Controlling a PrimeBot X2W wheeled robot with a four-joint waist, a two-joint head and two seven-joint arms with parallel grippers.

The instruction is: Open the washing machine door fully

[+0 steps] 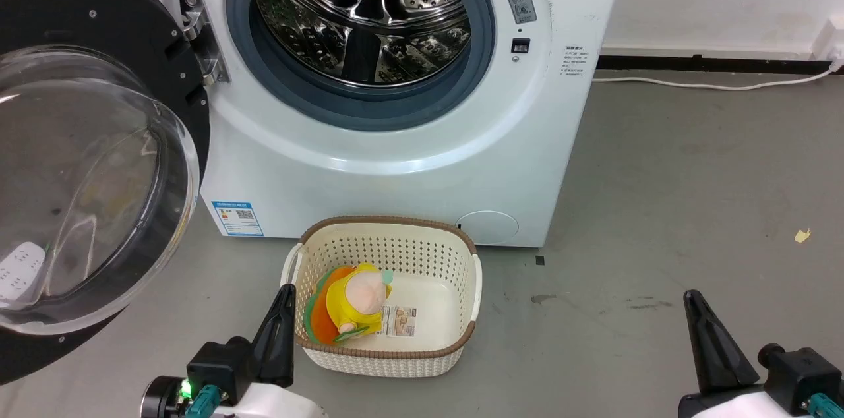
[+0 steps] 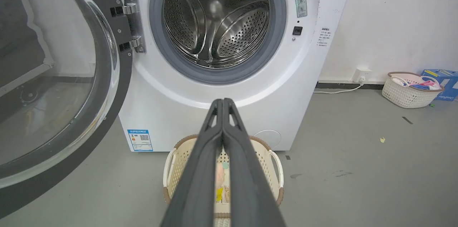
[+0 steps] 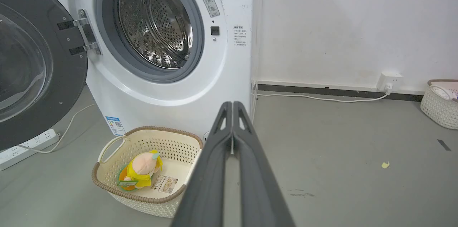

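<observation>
My left gripper (image 2: 223, 101) and right gripper (image 3: 232, 103) are dark grey. The washing machine (image 1: 409, 174) is white, its drum (image 1: 362, 9) shiny steel dotted with holes. The washing machine door (image 1: 79, 2) is glossy black around clear glass. At seven o'clock on the machine's front is a blue sticker (image 1: 237, 218). The basket (image 1: 395, 250) is cream, hole-patterned and brown-rimmed; the toy (image 1: 353, 306) is yellow, orange and pink.

Our left claw (image 1: 285, 299) sits low on our left, its two long dark fingers pressed flat together with nothing between them. Our right claw (image 1: 693, 302) mirrors it on our right (fingers likewise pressed together, nothing held). Both point forward, well apart.
</observation>
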